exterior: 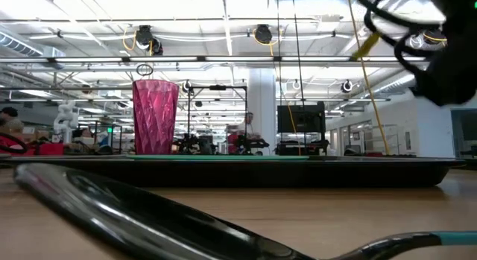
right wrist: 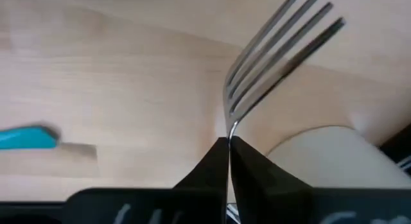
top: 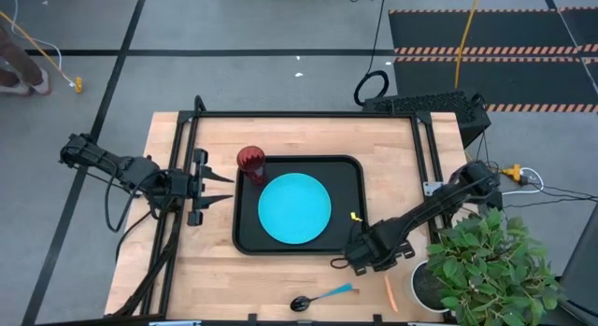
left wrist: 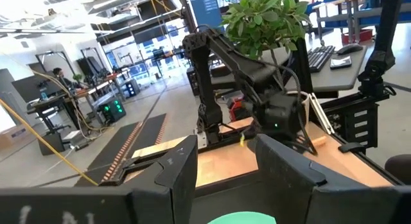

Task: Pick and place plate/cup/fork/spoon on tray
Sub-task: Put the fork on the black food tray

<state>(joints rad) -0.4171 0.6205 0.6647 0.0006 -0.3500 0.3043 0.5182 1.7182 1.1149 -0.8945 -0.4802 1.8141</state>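
Observation:
The black tray point(top: 245, 234) lies mid-table. The cyan plate point(top: 294, 208) lies flat in it, and the dark red cup point(top: 250, 162) stands upright in its far left corner; the cup also shows in the low view point(exterior: 155, 117). The spoon point(top: 322, 296) lies on the wood near the front edge, and its dark bowl fills the low view's foreground point(exterior: 149, 215). My right gripper point(right wrist: 228, 144) is off the tray's near right corner, pointing down and shut on the fork point(right wrist: 276, 51). My left gripper point(top: 224, 190) is open and empty just left of the tray. My right gripper pinches the fork's thin metal neck point(right wrist: 232, 124), just behind the tines, between its two fingertips. The fingers come from above, pointing down at the wood. The tines reach out past the fingertips. The orange handle point(top: 391, 293) shows beside the gripper, toward the near edge. Whether the fork is clear of the table I cannot tell.
A potted plant point(top: 491, 261) in a white pot point(right wrist: 327, 160) stands at the near right corner, close to my right gripper. A small yellow tag hangs on my right gripper's cable. A black frame point(top: 308, 115) runs along the table's far side.

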